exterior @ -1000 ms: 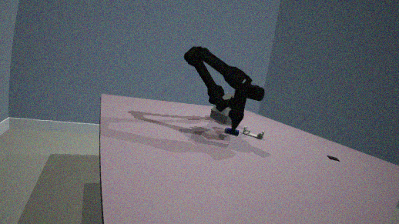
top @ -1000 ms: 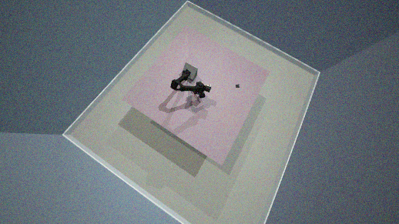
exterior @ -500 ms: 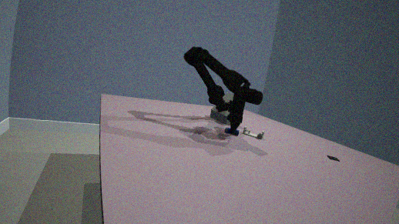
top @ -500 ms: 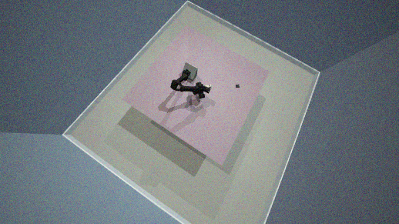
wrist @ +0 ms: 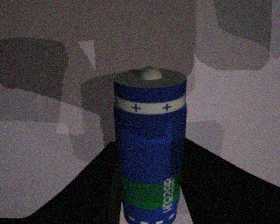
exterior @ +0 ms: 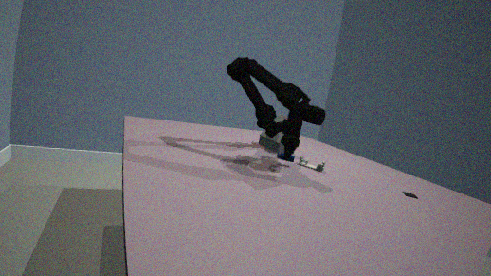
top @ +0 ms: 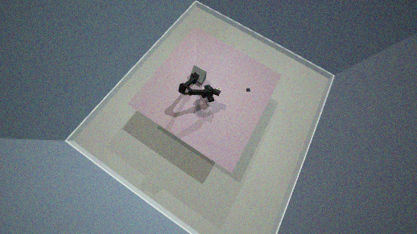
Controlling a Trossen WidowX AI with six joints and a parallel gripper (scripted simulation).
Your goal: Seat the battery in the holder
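The blue battery (wrist: 150, 125) (exterior: 281, 157) has a green band, a white band with plus marks and a raised terminal that points to the top of the wrist view. My gripper (wrist: 148, 149) (exterior: 287, 156) is shut on the battery, one black finger against each side near its lower half. The battery lies at or just above the table; which of these I cannot tell. The holder (exterior: 310, 166) is a pale strip with upright ends, on the table just right of the gripper in the exterior view. It is empty. In the top view the arm hides most of it.
A small dark flat square (top: 248, 90) (exterior: 410, 195) lies on the pink table (top: 241, 134) (exterior: 213, 225), well beyond the holder. The arm's grey base block (top: 200, 74) (exterior: 271, 142) stands behind the gripper. Shadows of the arm fall across the table.
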